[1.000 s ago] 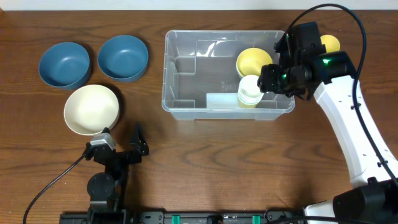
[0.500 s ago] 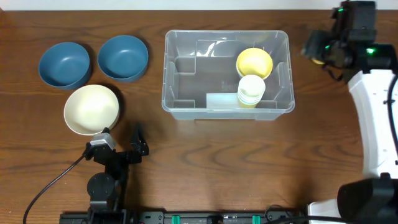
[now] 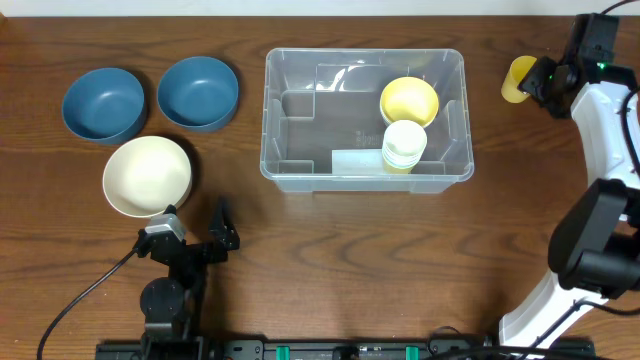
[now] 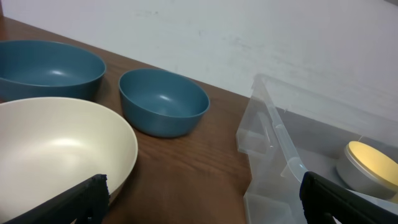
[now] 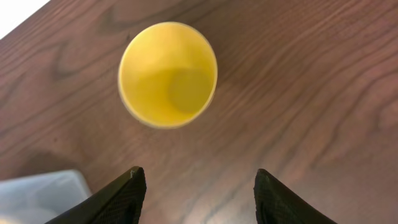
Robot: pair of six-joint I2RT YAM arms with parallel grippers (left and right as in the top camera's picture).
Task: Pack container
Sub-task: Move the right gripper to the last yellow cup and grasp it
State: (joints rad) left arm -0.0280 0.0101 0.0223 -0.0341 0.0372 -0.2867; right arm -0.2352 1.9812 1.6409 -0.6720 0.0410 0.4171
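Pick-up of the small yellow plastic cup (image 5: pixel 168 73) is, by my judgement, the step in hand. It stands upright, mouth up, on the dark brown wood-grain bench (image 3: pixel 400 270), well to the right of the large clear rectangular plastic container (image 3: pixel 300 130) and level with its far rim. The container sits open-topped at mid-bench.

Right pincer (image 5: pixel 198 177) hangs over the cup, jaws part-spread and empty. The cup lies ahead of the tips, not between them.

To do it well:
- Move forward until the cup's rim is centred between the jaws.
- Descend straight.
- Clench gently, since the thin wall likely flexes.
- Lift above the container's rim before crossing over.
- Aim for the container's left half, where the floor is bare. Its right half holds a yellow round vessel (image 3: pixel 408 100) and a white cup (image 3: pixel 404 143).

Left pincer (image 4: pixel 200 186) is released wide, empty, in front of the container and to its left.

Surface looks smooth, so a nudged cup could slide or tip. Plain white wall (image 4: pixel 249 37) stands behind the container.
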